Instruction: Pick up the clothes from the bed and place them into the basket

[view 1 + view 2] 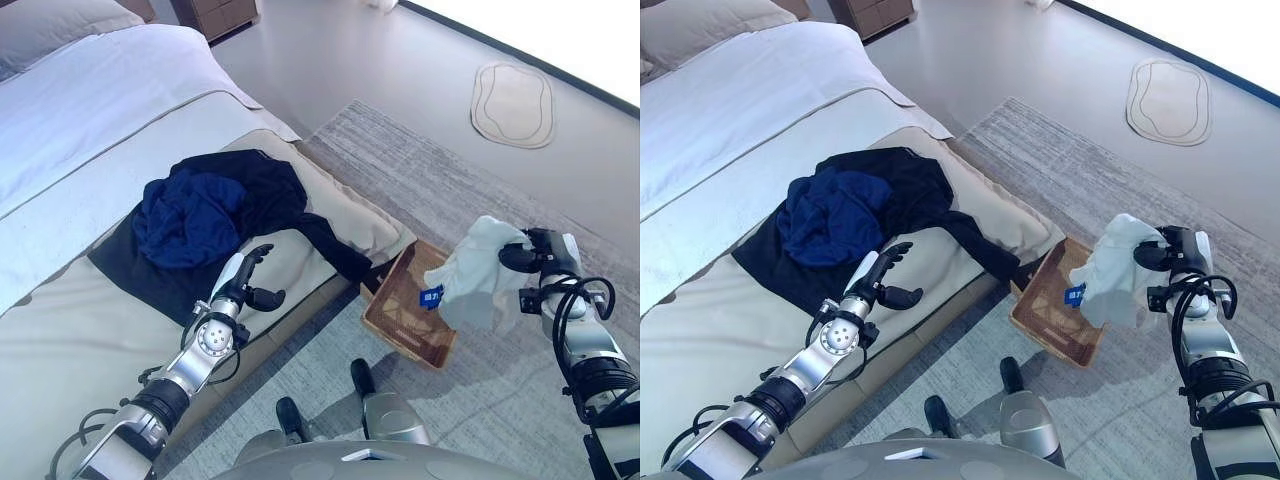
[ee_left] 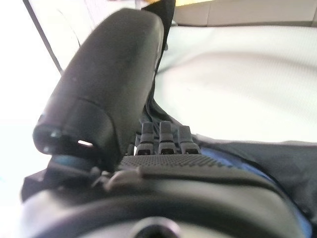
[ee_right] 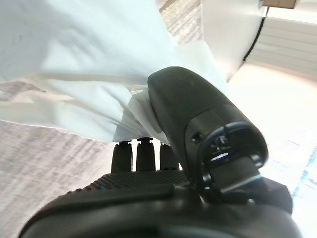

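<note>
Holding a white garment (image 1: 478,275) pinched between thumb and curled fingers, the right hand (image 1: 538,256) hangs at the far right, and the cloth droops over the right edge of the wicker basket (image 1: 395,322) on the grey rug (image 1: 420,170). The left hand (image 1: 243,280) is above the beige bed cover (image 1: 60,340), fingers loosely spread and holding nothing, just beside a black garment (image 1: 275,195). A dark blue garment (image 1: 190,215) lies bunched on top of the black one, and a black sleeve hangs off the bed edge toward the basket. I judge the step in hand is the placing of the white piece; next, the right hand should move a little inward over the basket and let go. Farther away lies a small oval mat (image 1: 512,104).
</note>
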